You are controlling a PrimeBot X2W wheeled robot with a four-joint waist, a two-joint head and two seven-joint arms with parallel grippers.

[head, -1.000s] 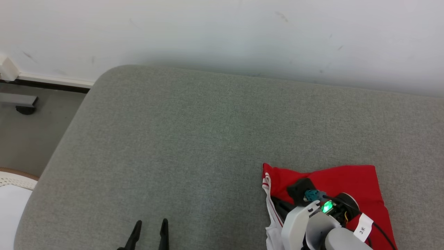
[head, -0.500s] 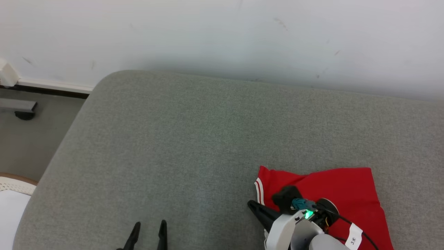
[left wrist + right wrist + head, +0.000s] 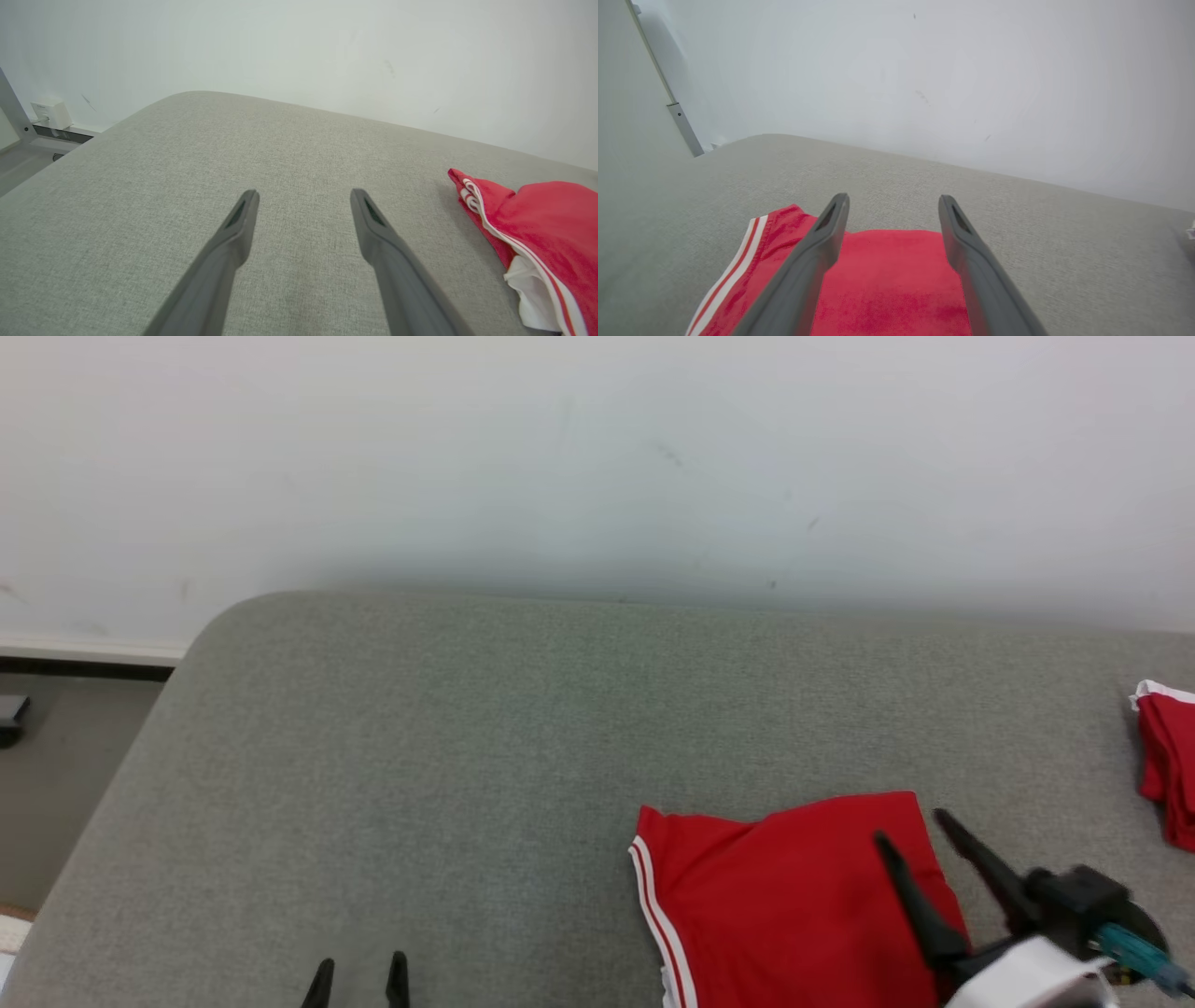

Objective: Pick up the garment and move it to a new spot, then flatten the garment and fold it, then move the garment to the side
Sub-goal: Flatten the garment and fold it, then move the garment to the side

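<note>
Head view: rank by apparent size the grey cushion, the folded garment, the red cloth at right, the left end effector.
Largest first:
grey cushion
folded garment
red cloth at right, cut by frame
left end effector

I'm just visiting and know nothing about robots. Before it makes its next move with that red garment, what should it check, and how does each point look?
1. Right gripper open, holding nothing: ok.
2. Left gripper open, apart from the garment: ok.
3. Garment folded, lying on the grey cushion: ok.
4. Fold edges tidy: cannot tell; white lining pokes out at one corner.
5. Bare cushion left of the garment: ok.
6. Second red garment lies apart, to the right: ok.
</note>
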